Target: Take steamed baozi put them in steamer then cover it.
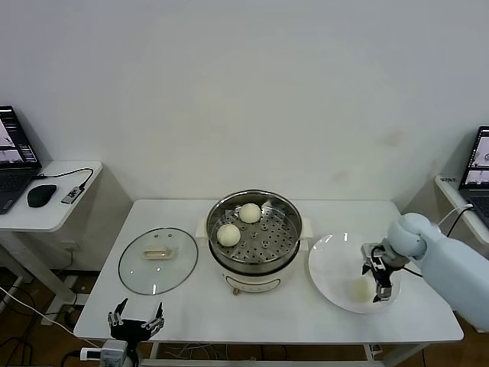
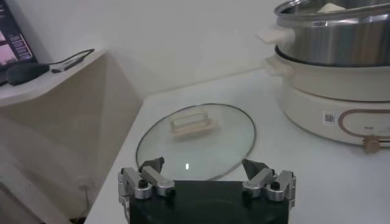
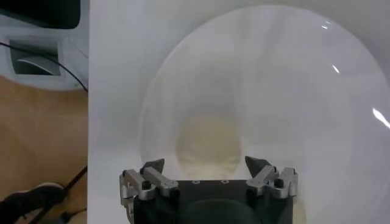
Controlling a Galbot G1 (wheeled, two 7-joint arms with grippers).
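Head view: two steamed baozi (image 1: 238, 224) sit on the perforated tray of the steamer (image 1: 286, 256), mid-table. One more bun (image 1: 359, 289) lies on the white plate (image 1: 330, 260) to the steamer's right; a fourth is mostly hidden by the right gripper. Right gripper (image 1: 381, 284) hangs over the plate just beside that bun, jaws spread wide, nothing held. Glass cover (image 1: 158, 260) lies flat on the table left of the steamer. Left gripper (image 1: 136, 324) waits at the near table edge, in front of the cover, jaws apart and empty

Left wrist view: cover (image 2: 196, 141) with its cream handle lies ahead of the left gripper (image 2: 206, 171); steamer (image 2: 334, 67) stands beyond it to one side

Right wrist view: the bun (image 3: 209, 145) lies between the spread fingertips of the right gripper (image 3: 206, 167) and a little ahead of them, on the plate (image 3: 274, 73)

Judgement: the step is picking this bun. Centre the jaws on its widest part, come down until the tips straddle it, close gently so the soft dough is not crushed, lift clear of the plate rim before swinging to the open side of the tray
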